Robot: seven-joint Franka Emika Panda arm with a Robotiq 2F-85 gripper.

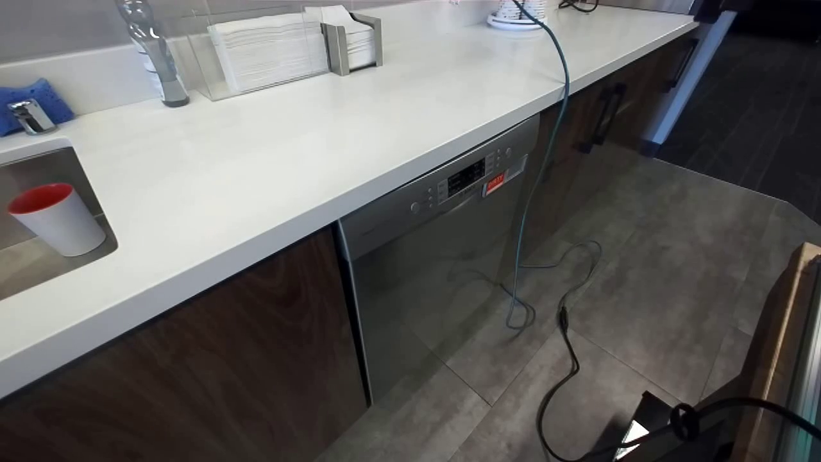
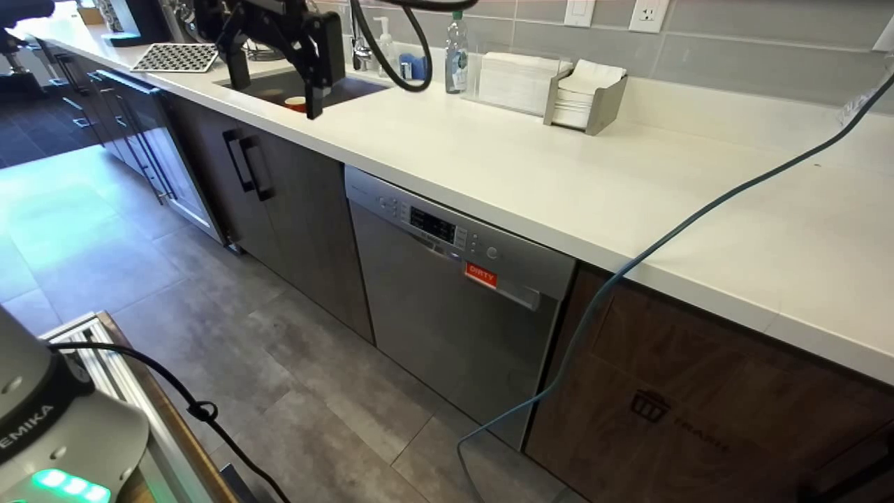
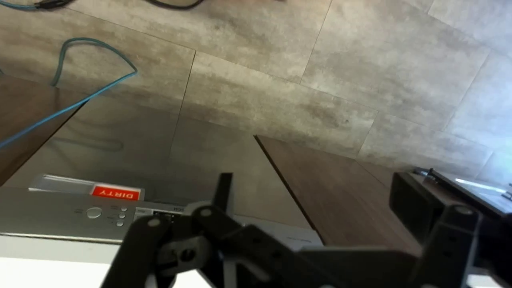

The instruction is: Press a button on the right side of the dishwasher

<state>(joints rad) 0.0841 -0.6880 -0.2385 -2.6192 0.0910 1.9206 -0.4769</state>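
Hanging clear of the dishwasher (image 2: 447,314), your gripper (image 2: 276,96) has its 2 fingers (image 3: 414,208) spread; a red DIRTY label (image 2: 481,274) sits just below the control panel (image 2: 454,234).

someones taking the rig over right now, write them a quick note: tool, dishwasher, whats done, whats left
Tool: open, holding nothing, apart from the dishwasher in an exterior view.
Job's things: door shut; the large round button sits right of the dark display, above the red DIRTY label.
Done: no press visible.
Left: reach and press a right-side button; probably wise to mind the blue cable near that edge.
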